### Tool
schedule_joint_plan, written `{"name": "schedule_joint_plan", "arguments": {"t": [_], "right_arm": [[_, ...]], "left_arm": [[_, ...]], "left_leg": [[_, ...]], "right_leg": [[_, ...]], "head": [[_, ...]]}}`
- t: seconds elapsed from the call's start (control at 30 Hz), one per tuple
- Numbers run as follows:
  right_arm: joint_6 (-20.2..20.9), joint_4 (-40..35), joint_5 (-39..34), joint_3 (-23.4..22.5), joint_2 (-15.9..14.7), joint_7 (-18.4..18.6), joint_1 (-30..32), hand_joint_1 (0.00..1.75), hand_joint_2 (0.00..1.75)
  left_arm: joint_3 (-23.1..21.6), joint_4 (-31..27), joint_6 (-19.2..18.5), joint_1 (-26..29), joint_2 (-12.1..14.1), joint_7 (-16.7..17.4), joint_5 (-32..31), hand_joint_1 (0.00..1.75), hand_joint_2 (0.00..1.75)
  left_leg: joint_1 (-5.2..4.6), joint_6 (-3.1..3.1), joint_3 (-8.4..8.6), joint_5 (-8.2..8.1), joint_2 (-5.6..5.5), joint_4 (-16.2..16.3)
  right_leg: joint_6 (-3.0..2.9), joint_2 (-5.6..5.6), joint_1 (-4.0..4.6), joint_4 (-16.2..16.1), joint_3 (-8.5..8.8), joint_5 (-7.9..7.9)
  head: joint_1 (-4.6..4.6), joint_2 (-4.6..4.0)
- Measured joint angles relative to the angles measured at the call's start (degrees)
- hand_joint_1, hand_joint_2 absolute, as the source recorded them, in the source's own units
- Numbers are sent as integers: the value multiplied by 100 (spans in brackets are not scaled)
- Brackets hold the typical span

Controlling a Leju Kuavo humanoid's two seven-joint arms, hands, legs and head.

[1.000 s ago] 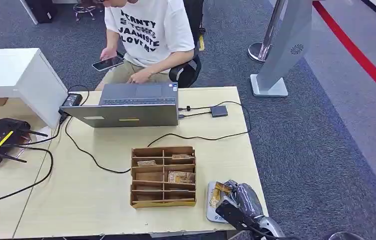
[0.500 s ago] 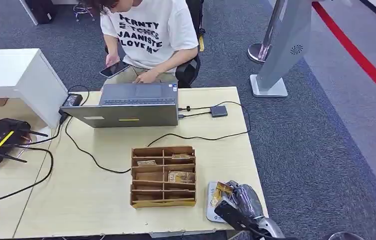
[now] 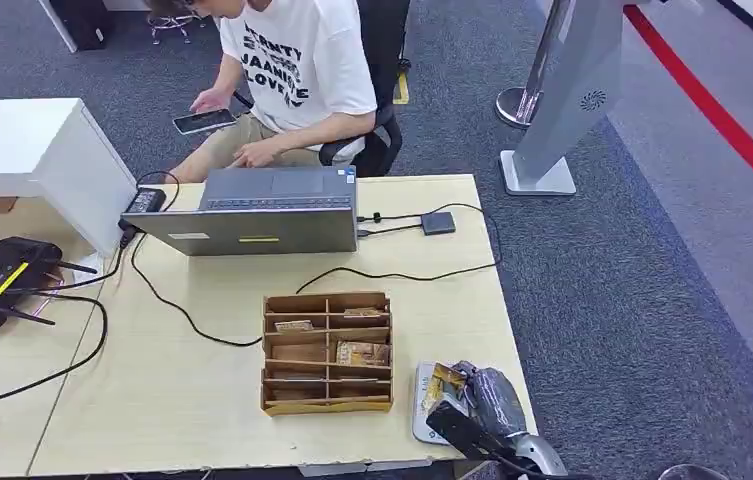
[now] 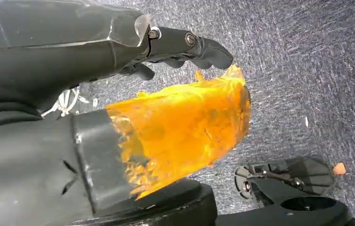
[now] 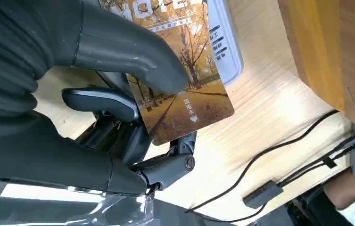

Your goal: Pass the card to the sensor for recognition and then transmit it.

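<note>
Card (image 5: 180,89): you see it pinched between the right hand's thumb and fingers, held over the sensor; it carries an autumn tree picture and small printed characters.
Right hand (image 5: 119,108): it grips the card at the table's near right corner; in the head view you find it (image 3: 477,400) just over the sensor.
Sensor (image 3: 422,405): a flat grey pad lying on the table beside the box, partly covered by the card and hand.
Left hand (image 4: 185,49): it hangs above grey carpet, dark fingers curled; you can tell it holds nothing, and orange tape wraps its thumb.
Box (image 3: 327,352): brown, divided into compartments, some holding cards; it stands just left of the sensor.
Table (image 3: 202,390): pale wood, bearing a laptop (image 3: 262,215) and black cables.
Person (image 3: 297,60): seated behind the laptop, holding a phone (image 3: 202,121).
</note>
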Motion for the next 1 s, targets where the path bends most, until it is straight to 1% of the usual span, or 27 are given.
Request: {"name": "schedule_joint_plan", "arguments": {"t": [1.0], "right_arm": [[9,42,0,-4,7,2,-16,175,175]], "left_arm": [[0,0,-33,-9,-2,28,-4,0,0]], "left_leg": [[0,0,11,0,0,0]], "right_leg": [[0,0,0,0,10,0]], "head": [[0,0]]}}
